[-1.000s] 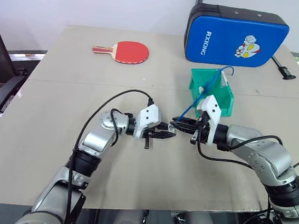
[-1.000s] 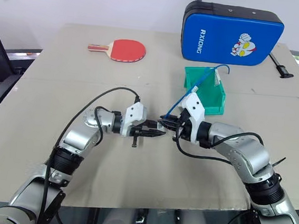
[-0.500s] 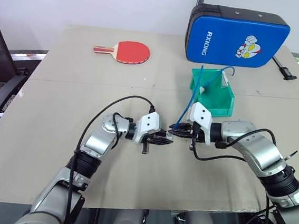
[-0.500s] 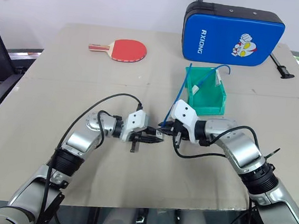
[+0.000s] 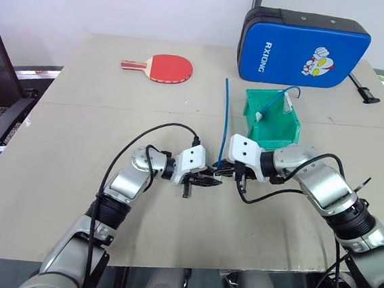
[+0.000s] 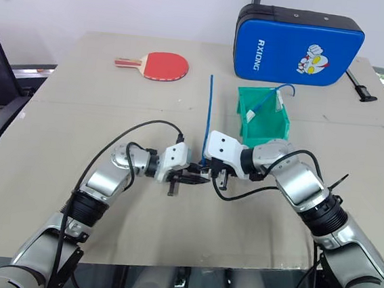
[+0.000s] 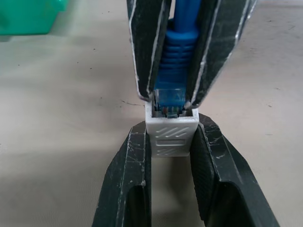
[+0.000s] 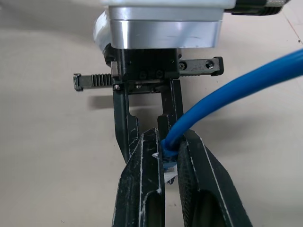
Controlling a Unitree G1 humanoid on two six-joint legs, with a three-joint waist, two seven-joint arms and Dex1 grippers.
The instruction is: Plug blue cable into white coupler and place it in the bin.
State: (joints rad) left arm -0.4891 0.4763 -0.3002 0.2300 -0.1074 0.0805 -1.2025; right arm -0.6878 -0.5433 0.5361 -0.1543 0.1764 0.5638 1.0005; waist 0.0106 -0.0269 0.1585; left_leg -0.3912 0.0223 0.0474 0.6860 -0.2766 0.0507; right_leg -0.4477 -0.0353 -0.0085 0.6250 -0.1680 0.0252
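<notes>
Two grippers meet nose to nose over the middle of the table (image 5: pixel 60 172), just in front of the robot. The left gripper (image 7: pixel 170 142) has its black fingers closed most of the way on the white coupler (image 7: pixel 171 134), pinching the little ribbed block by its two sides with the socket end facing away from the wrist. The right gripper (image 8: pixel 169 163) is clamped tight on the blue cable (image 5: pixel 224 123) just behind its plug, on the ribbed blue boot.

Seen from the left wrist, the clear plug tip (image 7: pixel 170 98) sits right at the mouth of the coupler, its front edge touching or just entering the socket; I cannot tell whether it is fully seated. The right gripper's fingers come almost down onto the coupler's top edge on both sides of the plug.

From the pinch the cable rises nearly straight up as a thin blue line, its upper end standing free above the table between the paddle and the bin.

Behind the right arm sits the bin (image 5: pixel 273 124), green, on the table beside the right forearm, apart from both grippers. A thin blue wire (image 5: pixel 278 101) with a small white piece leans across its inside and sticks out over the back rim.

Farther back lie a red table-tennis paddle (image 5: pixel 169 67) and a big blue padded case (image 5: pixel 303 47) with a cartoon print.
</notes>
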